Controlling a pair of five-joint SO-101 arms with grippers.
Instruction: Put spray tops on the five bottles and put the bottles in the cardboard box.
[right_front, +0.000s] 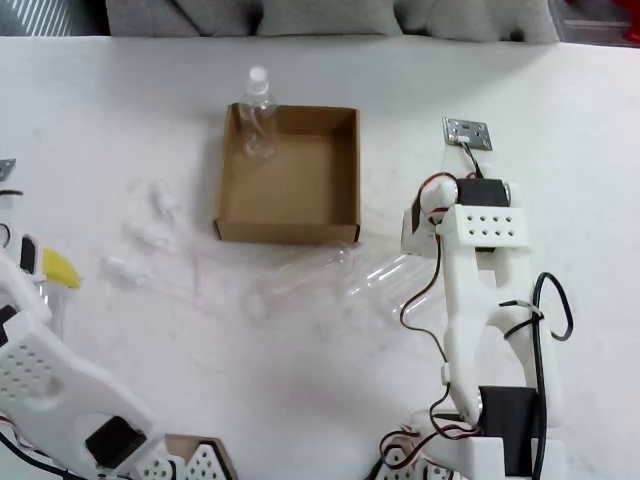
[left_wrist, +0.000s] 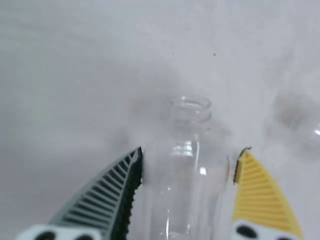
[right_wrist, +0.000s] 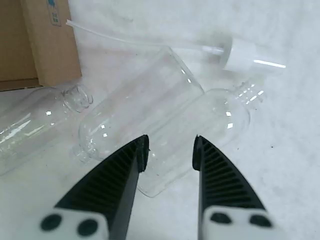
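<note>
My left gripper (left_wrist: 187, 162), with one grey and one yellow finger, is shut on an uncapped clear bottle (left_wrist: 187, 150), its neck pointing away from the wrist; that gripper (right_front: 45, 275) sits at the table's left edge. My right gripper (right_wrist: 170, 150) is open just above two clear bottles lying side by side (right_wrist: 130, 110) (right_wrist: 215, 115); a third bottle (right_wrist: 35, 120) lies beside them near the cardboard box (right_wrist: 45, 40). A white spray top (right_wrist: 245, 52) with its tube lies beyond them. One capped bottle (right_front: 258, 110) stands at the box's (right_front: 225, 190) far left corner.
Loose spray tops (right_front: 150, 215) lie on the white table left of the box. A metal plate (right_front: 467, 131) is fixed to the right arm's wrist. Clear bottles lie in front of the box.
</note>
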